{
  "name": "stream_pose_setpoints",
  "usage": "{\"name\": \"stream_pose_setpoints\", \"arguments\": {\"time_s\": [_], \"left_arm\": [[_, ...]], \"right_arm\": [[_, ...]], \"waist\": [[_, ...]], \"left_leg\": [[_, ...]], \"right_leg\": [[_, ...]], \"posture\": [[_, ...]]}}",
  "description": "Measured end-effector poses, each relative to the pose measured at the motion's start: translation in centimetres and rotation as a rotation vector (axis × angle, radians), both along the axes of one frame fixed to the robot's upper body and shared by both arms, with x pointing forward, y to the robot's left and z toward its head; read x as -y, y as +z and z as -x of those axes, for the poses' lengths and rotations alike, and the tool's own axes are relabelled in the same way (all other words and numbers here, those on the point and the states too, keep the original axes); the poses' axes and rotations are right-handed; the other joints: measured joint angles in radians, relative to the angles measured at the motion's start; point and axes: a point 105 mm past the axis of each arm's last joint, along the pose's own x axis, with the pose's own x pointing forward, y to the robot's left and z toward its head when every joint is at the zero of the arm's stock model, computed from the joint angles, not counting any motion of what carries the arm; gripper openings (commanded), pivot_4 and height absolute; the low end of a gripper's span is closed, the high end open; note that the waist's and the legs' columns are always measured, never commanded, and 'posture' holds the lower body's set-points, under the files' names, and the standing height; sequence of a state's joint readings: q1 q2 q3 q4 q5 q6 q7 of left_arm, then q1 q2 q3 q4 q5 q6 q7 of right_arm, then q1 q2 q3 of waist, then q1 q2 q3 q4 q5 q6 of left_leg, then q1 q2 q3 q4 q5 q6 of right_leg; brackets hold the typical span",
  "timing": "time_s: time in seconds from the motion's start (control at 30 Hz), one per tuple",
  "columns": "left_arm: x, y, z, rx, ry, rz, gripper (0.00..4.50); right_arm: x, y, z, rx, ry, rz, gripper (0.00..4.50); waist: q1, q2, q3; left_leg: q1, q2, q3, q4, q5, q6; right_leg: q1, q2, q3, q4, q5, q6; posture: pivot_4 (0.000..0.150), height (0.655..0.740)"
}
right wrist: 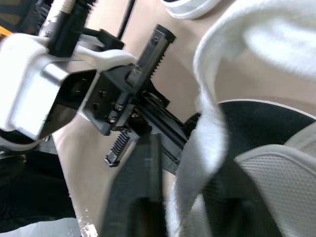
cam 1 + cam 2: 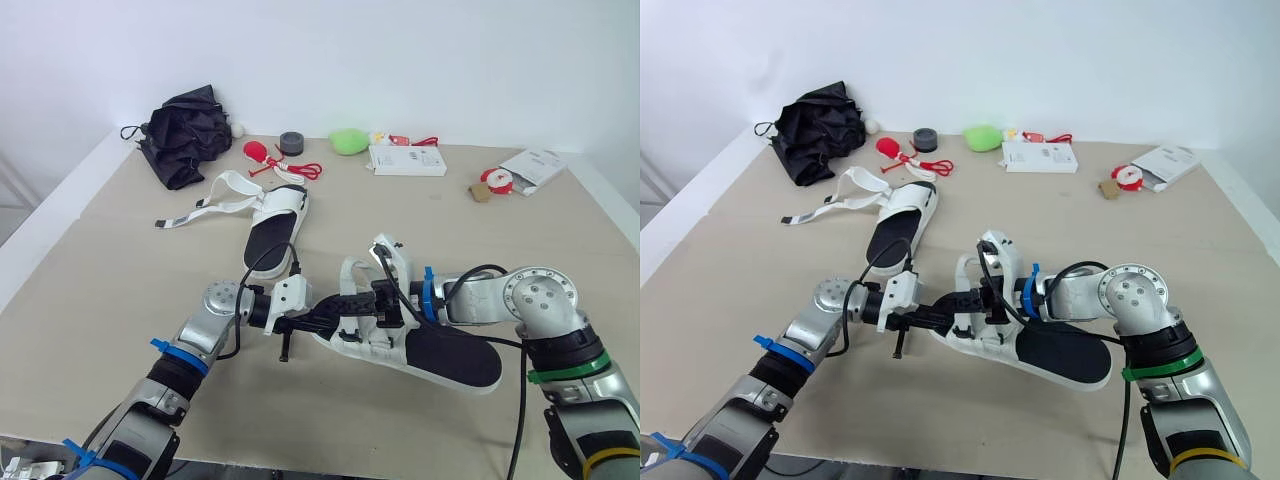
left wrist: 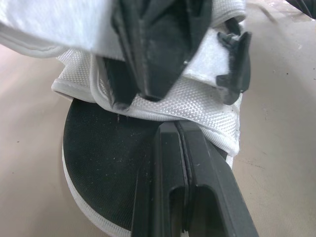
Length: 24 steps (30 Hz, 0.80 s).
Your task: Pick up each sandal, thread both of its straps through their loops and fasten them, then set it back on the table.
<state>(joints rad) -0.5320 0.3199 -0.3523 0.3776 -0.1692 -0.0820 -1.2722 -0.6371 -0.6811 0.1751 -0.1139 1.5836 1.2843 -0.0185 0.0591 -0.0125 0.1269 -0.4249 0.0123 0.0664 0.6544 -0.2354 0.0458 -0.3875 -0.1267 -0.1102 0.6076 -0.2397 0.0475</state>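
Currently: near centre, the sandal (image 2: 440,355) lies on the beige tabletop (image 2: 120,300). Right gripper (image 2: 388,298) is closing on its strap (image 2: 356,270), presumably to steady it. Left gripper (image 2: 325,326) jaws are pressed together, tips against that strap. The second sandal (image 2: 272,235) waits farther left, straps loose. Clutter lines the far edge, below a white wall.

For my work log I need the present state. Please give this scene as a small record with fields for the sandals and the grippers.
Near sandal: white sandal with black footbed, both grippers at its straps.
Far sandal: second white sandal on the beige table, straps lying loose, no gripper on it.
Left gripper: shut, tips against the near sandal's strap.
Right gripper: closing on the white woven strap.
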Motion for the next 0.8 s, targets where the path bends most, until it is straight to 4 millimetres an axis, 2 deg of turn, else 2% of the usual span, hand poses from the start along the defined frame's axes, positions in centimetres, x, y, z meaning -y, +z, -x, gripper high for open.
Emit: {"name": "stream_pose_setpoints", "arguments": {"time_s": [0.27, 0.4, 0.7, 0.73, 0.8], "left_arm": [[0.1, 0.0, 0.0, -0.001, -0.003, 0.002, 0.00], [0.2, 0.0, 0.1, -0.002, -0.005, 0.005, 0.00], [0.2, 0.0, 0.1, -0.003, -0.007, 0.006, 0.00], [0.3, 0.0, 0.1, -0.003, -0.009, 0.007, 0.00], [0.3, 0.0, 0.1, -0.003, -0.010, 0.007, 0.00]], "right_arm": [[-0.1, 0.2, 1.0, 0.013, 0.053, 0.002, 0.11], [-0.2, -0.4, 1.9, 0.019, 0.088, 0.043, 0.11], [-0.3, -0.5, 2.2, 0.033, 0.110, 0.054, 0.11], [-0.6, -0.2, 3.0, 0.057, 0.158, 0.051, 0.11], [-0.8, -0.3, 3.8, 0.076, 0.201, 0.066, 0.74]], "waist": [[0.001, 0.000, 0.000], [0.002, 0.000, 0.000], [0.003, 0.000, 0.000], [0.004, 0.000, -0.001], [0.004, 0.000, -0.001]], "left_leg": [[-0.001, 0.000, 0.000, 0.000, 0.000, 0.000], [-0.001, 0.000, 0.000, 0.000, 0.000, 0.000], [-0.002, 0.000, 0.000, 0.000, 0.000, 0.000], [-0.002, 0.000, 0.000, 0.000, -0.001, 0.001], [-0.002, 0.000, 0.000, 0.000, -0.001, 0.001]], "right_leg": [[0.000, 0.000, 0.000, -0.001, 0.000, 0.001], [0.000, -0.001, 0.000, -0.002, 0.000, 0.001], [0.000, 0.000, -0.001, -0.003, 0.000, 0.001], [0.000, 0.000, -0.001, -0.003, 0.000, 0.001], [0.000, 0.000, -0.001, -0.004, 0.000, 0.001]], "posture": [[0.150, 0.7400], [0.150, 0.7400], [0.150, 0.7400], [0.150, 0.7400], [0.150, 0.7400]]}}
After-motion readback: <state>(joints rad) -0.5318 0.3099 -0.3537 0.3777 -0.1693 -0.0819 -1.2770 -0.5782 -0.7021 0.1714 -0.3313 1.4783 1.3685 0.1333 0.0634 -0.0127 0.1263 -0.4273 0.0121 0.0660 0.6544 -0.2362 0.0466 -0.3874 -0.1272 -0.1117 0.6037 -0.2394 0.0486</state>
